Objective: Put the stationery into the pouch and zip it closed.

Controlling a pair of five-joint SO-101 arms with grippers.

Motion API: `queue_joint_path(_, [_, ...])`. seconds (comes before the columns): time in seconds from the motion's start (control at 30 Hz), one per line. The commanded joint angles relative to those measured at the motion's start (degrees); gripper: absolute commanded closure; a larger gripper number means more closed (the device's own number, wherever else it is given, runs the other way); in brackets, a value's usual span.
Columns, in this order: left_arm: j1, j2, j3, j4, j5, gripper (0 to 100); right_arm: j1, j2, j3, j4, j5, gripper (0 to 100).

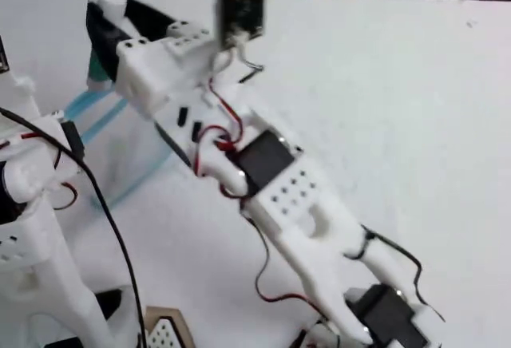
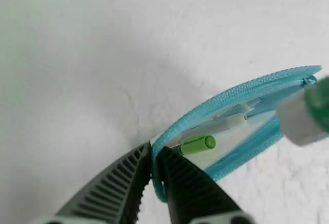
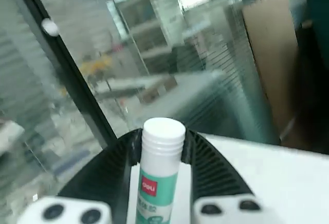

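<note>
White, faintly textured worktop [image 1: 399, 85] ran under both arms. Behind the right wrist camera stood glass partitions [image 3: 77, 54] with a blurred room beyond.

On that worktop lay the pouch [image 2: 241, 93], a flat case of see-through plastic edged by a bright turquoise zip band. Its mouth gaped, so the two zip edges bowed apart. Inside the pouch lay a lime-green pen [image 2: 198, 144], its rounded end pointing away from the pouch's pinched corner. Beside the pen was a pale whitish oblong item [image 2: 232, 124], too indistinct to name.

The left claw [image 2: 152, 158], with dark ribbed fingers, was pressed together on the zip band at one corner of the pouch, pinching the edge between its tips. The right claw [image 3: 162, 137], black and ribbed inside, was clamped around a glue stick [image 3: 162, 152] with a white ridged cap and a green-and-white label. The cap pointed out past the fingertips.

From the left wrist camera the glue stick showed as a blur at the open end of the pouch, opposite the pinched corner. Whether it hung above the pouch or touched it could not be told.

In the high view the right arm [image 1: 279, 180] covered much of the pouch, leaving only turquoise edges and a strip of clear panel. The stick's lower end was in sight.
</note>
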Motion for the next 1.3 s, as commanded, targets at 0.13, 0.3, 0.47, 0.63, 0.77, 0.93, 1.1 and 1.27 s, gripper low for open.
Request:
queue_joint_path(0.13, [-0.4,0.0,-0.8,-0.2,0.2,98,-1.0,1.4,7.8,-3.6,0.1,98.1])
queue_joint_path(0.3, [-0.4,0.0,-0.8,-0.3,0.2,98,-1.4,1.4,12.6,-3.6,0.4,98.1])
queue_joint_path(0.47, [-0.4,0.0,-0.8,-0.4,0.2,98,-1.5,0.7,12.8,-3.1,3.6,81.6])
queue_joint_path(0.63, [-0.4,0.0,-0.8,-0.4,0.2,98,-1.2,-6.5,12.8,-0.1,3.7,64.1])
queue_joint_path(0.77, [-0.4,0.0,-0.8,-0.4,0.2,98,-1.2,-13.1,12.9,3.6,3.8,67.2])
queue_joint_path(0.93, [-0.3,0.0,-0.8,-0.4,0.2,98,2.7,-16.0,13.2,4.7,3.8,71.9])
queue_joint_path(1.1, [-0.4,0.0,-0.8,-0.3,0.2,98,10.3,-13.8,14.9,11.5,5.7,74.8])
queue_joint_path(1.27, [-0.4,0.0,-0.8,-0.3,0.2,98,13.1,-6.9,25.2,15.4,23.8,74.8])
